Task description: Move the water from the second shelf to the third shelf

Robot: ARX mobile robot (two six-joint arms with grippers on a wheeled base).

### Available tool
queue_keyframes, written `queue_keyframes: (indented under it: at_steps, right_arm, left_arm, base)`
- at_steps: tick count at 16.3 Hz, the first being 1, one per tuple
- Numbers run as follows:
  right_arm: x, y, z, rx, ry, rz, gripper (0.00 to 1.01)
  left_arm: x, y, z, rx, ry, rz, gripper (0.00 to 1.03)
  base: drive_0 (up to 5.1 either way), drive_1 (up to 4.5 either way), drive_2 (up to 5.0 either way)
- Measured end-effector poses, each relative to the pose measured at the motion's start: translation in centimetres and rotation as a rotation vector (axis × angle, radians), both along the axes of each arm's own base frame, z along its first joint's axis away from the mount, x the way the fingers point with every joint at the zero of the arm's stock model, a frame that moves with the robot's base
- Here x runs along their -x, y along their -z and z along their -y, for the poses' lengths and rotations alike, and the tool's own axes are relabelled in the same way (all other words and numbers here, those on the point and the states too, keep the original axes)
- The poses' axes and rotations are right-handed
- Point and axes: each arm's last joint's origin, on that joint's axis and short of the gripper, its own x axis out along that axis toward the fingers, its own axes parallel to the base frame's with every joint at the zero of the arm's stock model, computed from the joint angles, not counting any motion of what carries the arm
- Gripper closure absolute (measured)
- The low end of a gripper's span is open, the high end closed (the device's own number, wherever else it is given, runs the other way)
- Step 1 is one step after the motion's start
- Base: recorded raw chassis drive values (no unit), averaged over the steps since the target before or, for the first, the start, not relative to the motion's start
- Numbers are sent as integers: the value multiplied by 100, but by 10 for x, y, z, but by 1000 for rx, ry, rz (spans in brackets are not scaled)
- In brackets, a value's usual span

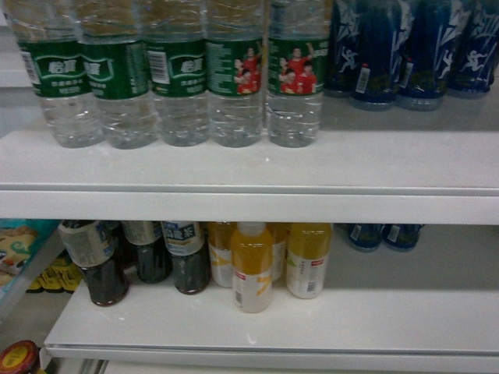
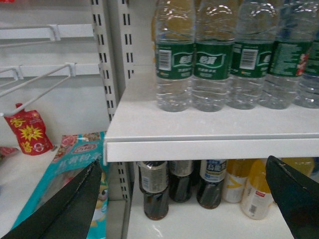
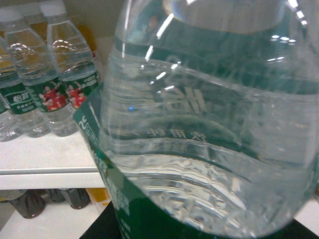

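A clear ribbed water bottle (image 3: 209,124) with a green label fills the right wrist view, tilted and very close to the camera. My right gripper (image 3: 199,230) is shut on it, with only dark finger parts showing at the bottom edge. Several more water bottles (image 1: 234,86) stand in a row on the upper white shelf (image 1: 312,167); these also appear in the left wrist view (image 2: 212,64). My left gripper (image 2: 184,199) is open, its black fingers (image 2: 70,204) wide apart with nothing between them, facing the shelf edge (image 2: 209,148). Neither gripper shows in the head view.
Blue bottles (image 1: 405,54) stand right of the water row. The lower shelf (image 1: 374,312) holds dark tea bottles (image 1: 144,257), orange juice bottles (image 1: 253,265) and blue bottles (image 1: 382,235). A teal snack bag (image 2: 75,164), a red pouch (image 2: 27,132) and wire hooks (image 2: 40,82) lie left of the slotted upright (image 2: 107,74).
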Motion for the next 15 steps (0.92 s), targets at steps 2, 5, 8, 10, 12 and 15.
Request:
queue_keyframes:
  at_steps: [2, 5, 8, 10, 12, 15]
  right_arm:
    - [0, 0, 0, 0, 0, 1, 61]
    - [0, 0, 0, 0, 0, 0, 61]
    - [0, 0, 0, 0, 0, 0, 61]
    - [0, 0, 0, 0, -2, -1, 61]
    - [0, 0, 0, 0, 2, 1, 61]
    - [0, 0, 0, -1, 0, 1, 61]
  left_arm:
    - [0, 0, 0, 0, 0, 0, 5]
    - [0, 0, 0, 0, 0, 0, 5]
    - [0, 0, 0, 0, 0, 2, 5]
    - [0, 0, 0, 0, 0, 0, 5]
    - [0, 0, 0, 0, 0, -3, 5]
    - [0, 0, 0, 0, 0, 0, 5]
  base:
    - [-492, 253, 253]
    - [-494, 251, 251]
    - [-496, 249, 249]
    - [-501, 244, 244]
    - [-500, 245, 245]
    - [-504, 241, 241]
